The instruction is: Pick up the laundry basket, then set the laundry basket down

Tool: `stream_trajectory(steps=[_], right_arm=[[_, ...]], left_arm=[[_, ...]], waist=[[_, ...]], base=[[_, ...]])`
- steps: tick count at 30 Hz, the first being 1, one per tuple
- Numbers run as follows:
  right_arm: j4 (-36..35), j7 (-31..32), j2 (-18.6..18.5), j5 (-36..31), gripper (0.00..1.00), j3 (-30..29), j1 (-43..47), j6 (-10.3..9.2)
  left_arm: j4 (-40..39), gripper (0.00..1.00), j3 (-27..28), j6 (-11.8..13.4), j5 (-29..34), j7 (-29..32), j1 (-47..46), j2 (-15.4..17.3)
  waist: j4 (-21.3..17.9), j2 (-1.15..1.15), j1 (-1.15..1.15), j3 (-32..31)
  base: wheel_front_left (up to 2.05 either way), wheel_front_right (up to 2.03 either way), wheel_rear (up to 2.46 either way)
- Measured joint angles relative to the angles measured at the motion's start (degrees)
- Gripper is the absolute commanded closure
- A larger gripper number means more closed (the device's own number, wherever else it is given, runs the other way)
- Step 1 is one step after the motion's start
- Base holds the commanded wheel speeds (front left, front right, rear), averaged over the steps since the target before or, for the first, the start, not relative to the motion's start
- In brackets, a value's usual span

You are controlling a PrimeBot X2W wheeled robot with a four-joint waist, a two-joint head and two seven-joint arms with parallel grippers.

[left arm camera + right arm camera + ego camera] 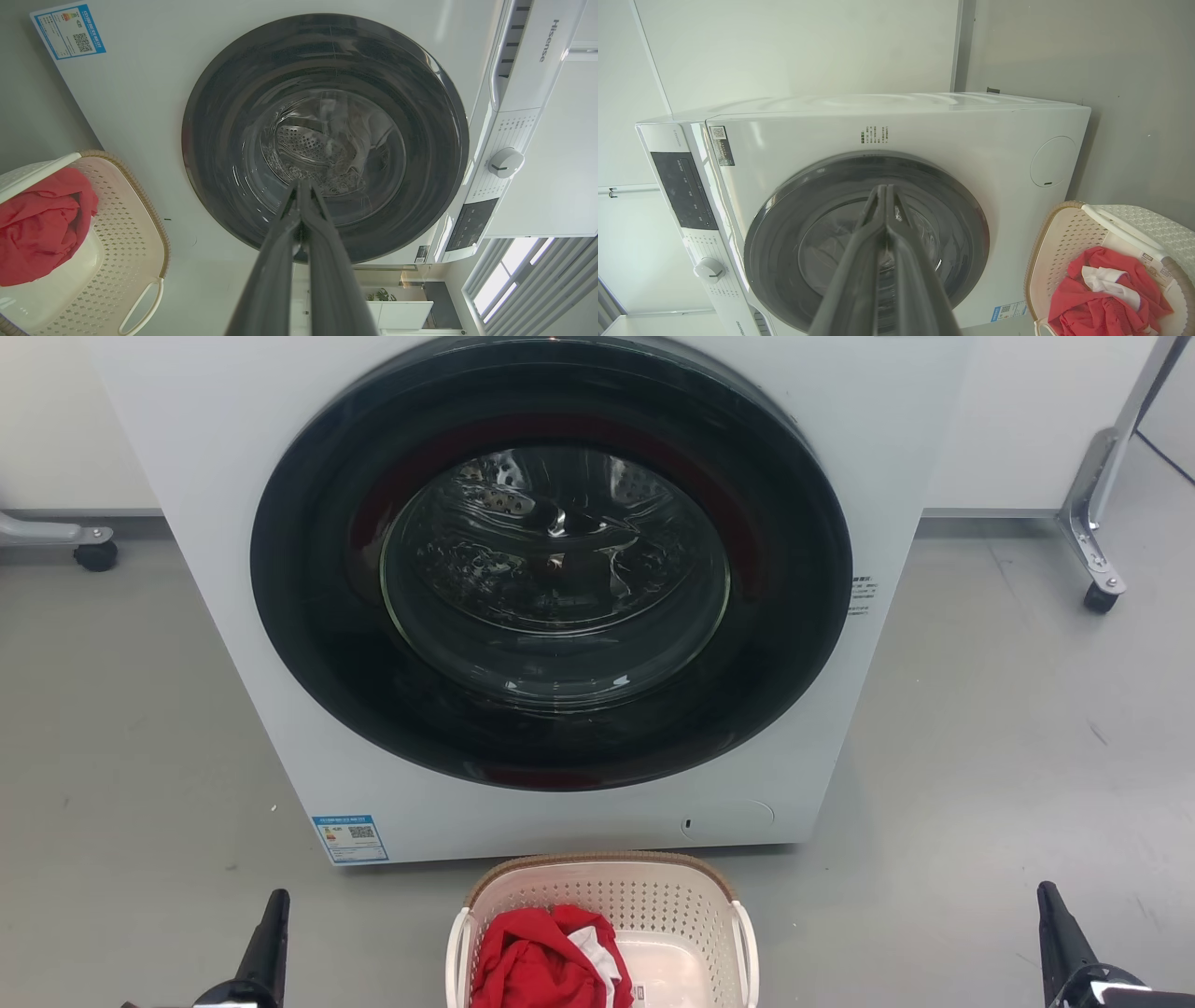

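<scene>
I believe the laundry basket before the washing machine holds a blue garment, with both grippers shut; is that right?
Not quite: the head view shows the garment in the laundry basket is red. The basket does stand before the washing machine, with left gripper and right gripper shut.

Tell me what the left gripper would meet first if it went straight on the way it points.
Probably the washing machine door: in the left wrist view the shut left gripper lines up with its glass. How far off is unclear. The laundry basket sits off to one side.
</scene>
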Motion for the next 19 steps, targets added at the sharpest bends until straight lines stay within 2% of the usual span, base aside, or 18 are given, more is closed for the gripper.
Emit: stream_trajectory(steps=[19], right_arm=[[0.0,0.0,0.0,0.0,1.00,0.0,0.0,0.01]], left_arm=[[0.0,1.00,0.0,0.0,0.0,0.0,0.0,0.0]], waist=[[0.0,0.00,0.00,0.0]], base=[[0.00,0.00,0.00]])
